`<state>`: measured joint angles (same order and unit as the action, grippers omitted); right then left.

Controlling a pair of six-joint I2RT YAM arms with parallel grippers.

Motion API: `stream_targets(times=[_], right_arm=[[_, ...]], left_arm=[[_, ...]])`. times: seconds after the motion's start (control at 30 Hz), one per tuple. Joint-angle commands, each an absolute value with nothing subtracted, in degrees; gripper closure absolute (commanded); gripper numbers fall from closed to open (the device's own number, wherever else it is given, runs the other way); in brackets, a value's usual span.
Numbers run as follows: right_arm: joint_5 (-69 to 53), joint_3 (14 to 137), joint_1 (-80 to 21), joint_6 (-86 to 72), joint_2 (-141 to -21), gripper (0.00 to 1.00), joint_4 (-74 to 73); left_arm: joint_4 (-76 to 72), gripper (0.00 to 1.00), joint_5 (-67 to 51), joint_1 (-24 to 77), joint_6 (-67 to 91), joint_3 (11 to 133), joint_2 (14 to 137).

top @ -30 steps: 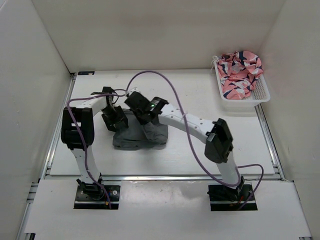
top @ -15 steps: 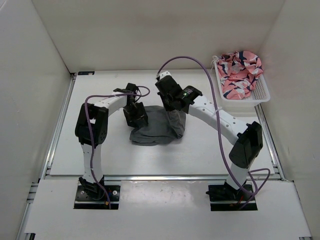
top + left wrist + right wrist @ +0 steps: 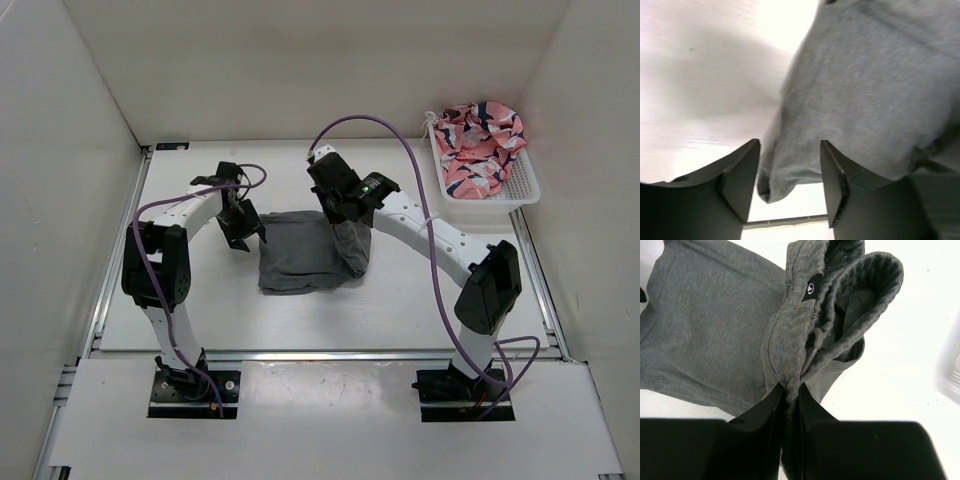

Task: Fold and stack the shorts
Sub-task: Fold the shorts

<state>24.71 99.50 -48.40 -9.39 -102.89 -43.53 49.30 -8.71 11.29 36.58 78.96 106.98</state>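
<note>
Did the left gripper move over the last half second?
Yes. From above, the left gripper has shifted left, toward the table's left rail and away from the basket, coming off the shorts.

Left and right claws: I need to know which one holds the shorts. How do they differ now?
The right claw is shut, pinching the shorts at the waistband; the left claw is open, with nothing in its gap. The right claw is at the shorts' right end, the left claw at their left end. Both are near the shorts' far edge.
</note>
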Motion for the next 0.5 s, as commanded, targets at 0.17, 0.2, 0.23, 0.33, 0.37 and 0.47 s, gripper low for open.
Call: stream_targets(times=[0.17,0.2,0.23,0.33,0.37,0.47], right_arm=[[24.7,102.73,-49.83,-8.0,-103.79,1.0,-40.96],[24.7,103.35,-49.83,-8.0,-103.8,1.0,-40.96],[24.7,103.97,-50.53,-8.0,-104.49,1.0,-41.48],[26.27,105.64,-52.47,-6.94,-105.73,1.0,-41.48],[26.28,106.51,-53.43,-6.42,-106.52,1.0,-41.48],[26.28,108.71,-55.54,-5.8,-109.07,1.0,-42.62]], left_arm=[[48.43,0.64,-6.14,10.37,35.6,75.94,109.15],[48.43,0.71,-6.15,10.37,35.6,75.94,109.77],[48.43,0.75,-6.15,10.89,35.6,75.94,110.3],[47.72,0.88,-6.15,10.9,35.6,75.33,111.01],[47.2,0.88,-6.15,10.9,35.6,75.32,111.61],[47.2,0.9,-6.15,10.9,35.6,74.79,111.62]])
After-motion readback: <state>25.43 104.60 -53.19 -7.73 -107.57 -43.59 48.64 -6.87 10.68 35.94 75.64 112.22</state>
